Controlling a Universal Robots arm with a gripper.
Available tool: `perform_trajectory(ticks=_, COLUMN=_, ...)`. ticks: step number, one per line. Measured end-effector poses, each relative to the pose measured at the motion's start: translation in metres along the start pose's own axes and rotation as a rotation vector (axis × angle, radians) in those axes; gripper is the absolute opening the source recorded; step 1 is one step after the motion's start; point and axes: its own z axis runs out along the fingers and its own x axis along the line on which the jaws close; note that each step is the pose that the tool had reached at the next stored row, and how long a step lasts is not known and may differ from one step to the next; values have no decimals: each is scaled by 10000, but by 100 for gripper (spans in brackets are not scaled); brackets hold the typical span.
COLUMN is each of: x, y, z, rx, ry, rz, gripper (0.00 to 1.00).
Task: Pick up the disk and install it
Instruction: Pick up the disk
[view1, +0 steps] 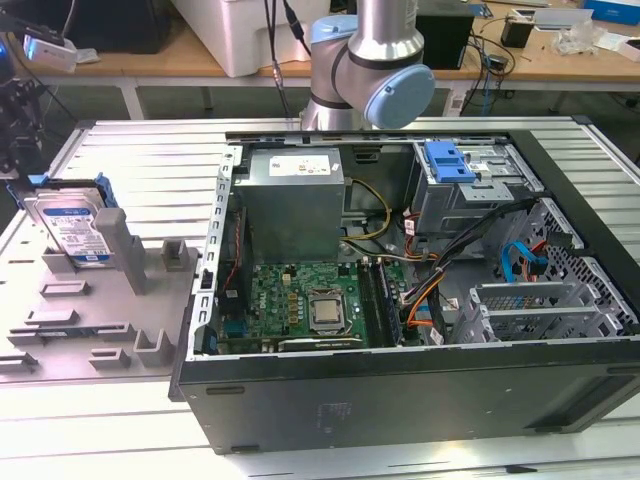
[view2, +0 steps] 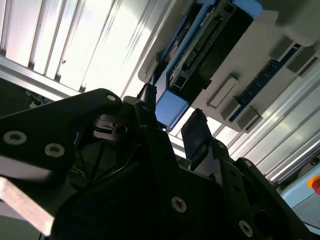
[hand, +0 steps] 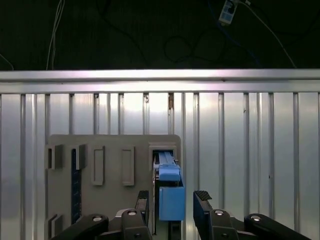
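I see the hand (hand: 172, 194) open, fingers (hand: 202, 201) flanking the disk (hand: 168, 172) without contact; disk upright in grey fixture (hand: 115, 145).

The arm (view1: 385, 40) was cut off at the exterior view's upper edge, and the lower edge of the disk (view1: 70, 225) sat hidden inside the grey holder (view1: 120, 250).

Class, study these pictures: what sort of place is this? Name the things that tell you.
Probably a robotics lab or workshop for computer assembly: an opened computer case lies on a slatted metal table, a robot arm stands behind it, and cluttered workbenches line the back.
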Motion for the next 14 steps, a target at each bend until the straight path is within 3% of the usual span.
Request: perform_trajectory(ticks=14, x=-3, y=12, z=131, rx=-1, ry=4, rz=3, gripper=48)
